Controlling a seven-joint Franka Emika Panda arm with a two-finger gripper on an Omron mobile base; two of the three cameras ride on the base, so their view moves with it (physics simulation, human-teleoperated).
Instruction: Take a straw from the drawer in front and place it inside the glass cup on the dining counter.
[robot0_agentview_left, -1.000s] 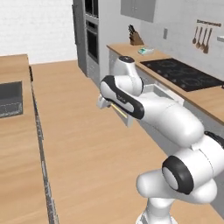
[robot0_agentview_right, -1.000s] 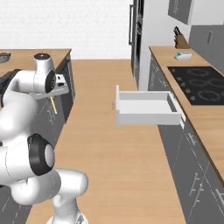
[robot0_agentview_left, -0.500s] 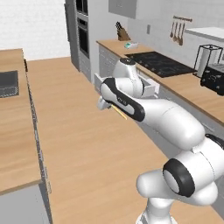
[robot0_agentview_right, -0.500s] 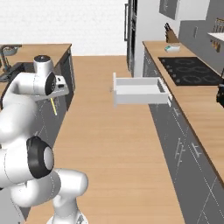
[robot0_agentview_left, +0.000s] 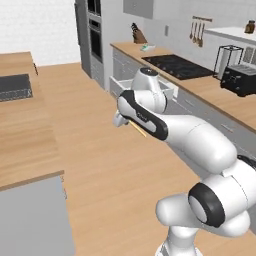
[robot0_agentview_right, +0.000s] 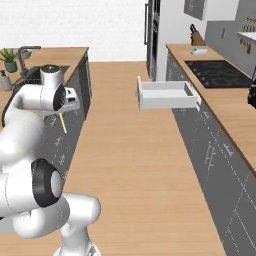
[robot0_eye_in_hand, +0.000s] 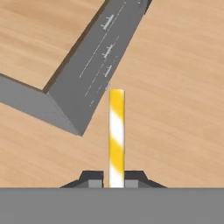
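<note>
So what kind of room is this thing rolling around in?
A kitchen, computer-rendered by the look of it: a black hob set in a wood worktop, a knife block behind it, and an island with a black sink.

Two base views look forward down the floor aisle from behind, sharing the open drawer. Hand view faces down, high above the floor, the dining counter corner at upper left.

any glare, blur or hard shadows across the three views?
Left base view: soft, even light, slightly blurry, the straw a thin smear. Right base view: flat, no glare. Hand view: sharpest, straw stripes crisp between the tool fingers; no cast shadows.
</note>
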